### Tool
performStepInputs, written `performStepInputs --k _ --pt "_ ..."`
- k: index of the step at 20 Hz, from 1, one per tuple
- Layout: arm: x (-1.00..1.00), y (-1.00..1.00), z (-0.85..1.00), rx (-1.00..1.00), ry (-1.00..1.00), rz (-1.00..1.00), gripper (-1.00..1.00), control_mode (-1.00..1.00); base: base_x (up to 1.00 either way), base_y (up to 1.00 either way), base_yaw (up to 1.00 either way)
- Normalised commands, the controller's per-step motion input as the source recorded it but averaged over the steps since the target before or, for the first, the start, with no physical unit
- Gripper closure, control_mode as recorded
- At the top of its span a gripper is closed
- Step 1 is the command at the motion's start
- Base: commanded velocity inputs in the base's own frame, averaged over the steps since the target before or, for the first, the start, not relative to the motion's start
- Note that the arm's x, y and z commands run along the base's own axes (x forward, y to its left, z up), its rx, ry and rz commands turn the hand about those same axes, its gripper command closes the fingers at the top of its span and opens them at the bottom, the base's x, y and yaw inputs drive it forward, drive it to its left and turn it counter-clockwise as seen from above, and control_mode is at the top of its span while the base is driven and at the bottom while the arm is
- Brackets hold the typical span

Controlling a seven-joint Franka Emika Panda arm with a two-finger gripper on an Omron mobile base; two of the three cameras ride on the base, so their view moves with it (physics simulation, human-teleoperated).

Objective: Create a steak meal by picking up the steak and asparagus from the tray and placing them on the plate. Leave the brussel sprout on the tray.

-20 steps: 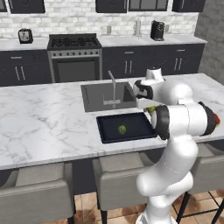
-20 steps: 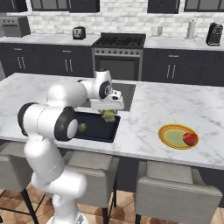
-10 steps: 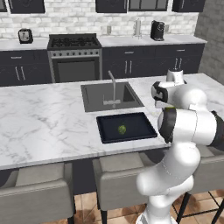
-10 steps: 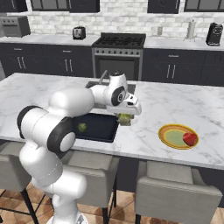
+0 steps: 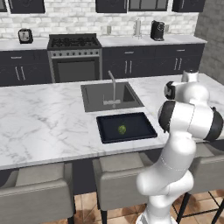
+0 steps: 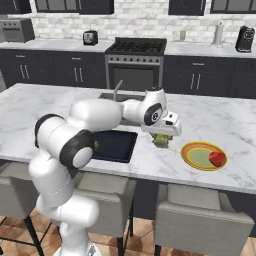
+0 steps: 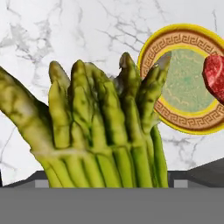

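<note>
The asparagus [image 7: 100,131] hangs in my end effector [image 6: 162,136], clamped near the stalk bases above the desk [image 6: 220,112], between the tray [image 6: 116,145] and the plate [image 6: 202,155] — I judge it light, slightly pliable and best held across the bundle's thick end. The hand view shows the tips fanned toward the plate with the steak [image 7: 215,73] on its edge, while the left base view shows the brussel sprout [image 5: 122,129] alone on the tray.

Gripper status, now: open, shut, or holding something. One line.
Gripper: shut on the asparagus, carried above the counter between the tray and the plate.
</note>
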Motion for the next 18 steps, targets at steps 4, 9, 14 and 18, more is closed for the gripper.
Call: performStepInputs --k 4,9,14,18 --pt "0.00 -0.79 -0.13 0.00 0.00 0.00 1.00 -1.00 0.00 0.00 0.00" --pt "0.00 -0.73 -0.18 0.00 0.00 0.00 1.00 -1.00 0.00 0.00 0.00" --pt "0.06 -0.35 -0.16 0.00 0.00 0.00 1.00 -1.00 0.00 0.00 0.00" --pt "0.18 -0.26 -0.17 0.00 0.00 0.00 1.00 -1.00 0.00 0.00 0.00"
